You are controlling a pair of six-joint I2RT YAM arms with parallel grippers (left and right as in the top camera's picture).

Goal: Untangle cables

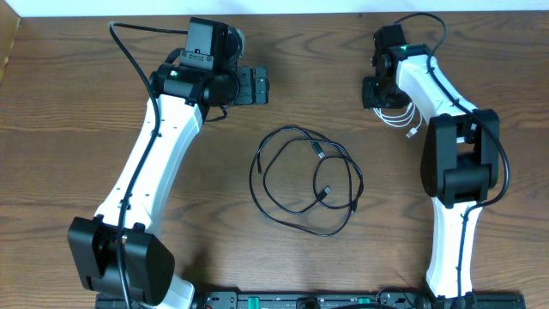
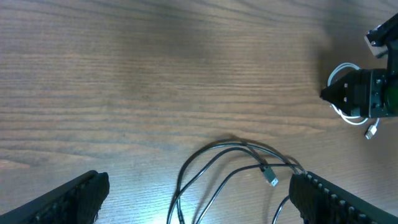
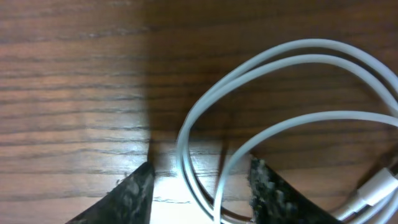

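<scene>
Thin white cord [image 3: 323, 43] and long black cord [image 1: 319, 152] are lying well apart; my right gripper [image 3: 199, 186] is straddling the white one, unclamped; my left gripper [image 2: 199, 196] is gaping empty.

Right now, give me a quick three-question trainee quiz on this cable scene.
1. True or false: the black cable and the white cable lie tangled together.
2. Which tool has the white cable's loops between its fingers? A) left tool B) right tool C) neither
3. Short answer: what is the left tool holding?
Key: 1 false, they lie apart on the table. 2 B. 3 nothing; it stands open.
</scene>
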